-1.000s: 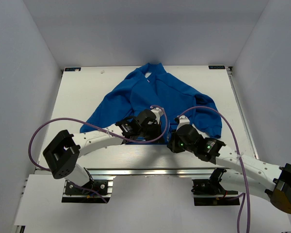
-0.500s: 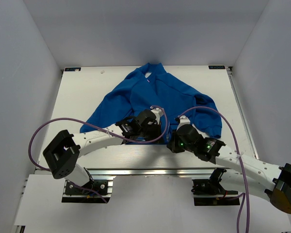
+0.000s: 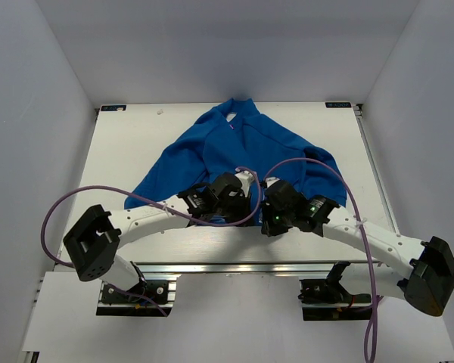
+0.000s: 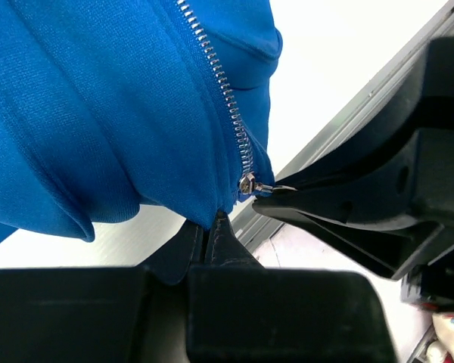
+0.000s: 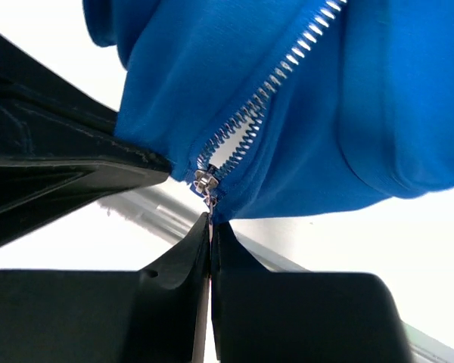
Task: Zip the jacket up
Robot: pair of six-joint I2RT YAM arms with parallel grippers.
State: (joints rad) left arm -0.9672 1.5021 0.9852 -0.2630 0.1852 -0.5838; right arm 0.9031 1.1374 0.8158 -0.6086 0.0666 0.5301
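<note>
The blue jacket (image 3: 234, 147) lies flat on the white table, collar at the far side. Its pale zipper (image 4: 221, 83) is open along most of its length, and the slider (image 4: 247, 184) sits at the bottom hem. My left gripper (image 4: 213, 221) is shut on the hem fabric just beside the slider. My right gripper (image 5: 211, 219) is shut on the small metal pull tab hanging from the slider (image 5: 204, 181). Both grippers meet at the near hem in the top view, left gripper (image 3: 240, 203) and right gripper (image 3: 263, 213) almost touching.
The table's metal front rail (image 3: 234, 266) runs just in front of the hem. Purple cables (image 3: 68, 200) loop off both arms over the table. White enclosure walls stand left, right and behind. The right sleeve (image 3: 329, 185) lies beside the right arm.
My right arm has turned a little at the hem, and its jaws have closed on the zipper pull. The left gripper has kept its hold on the hem.
</note>
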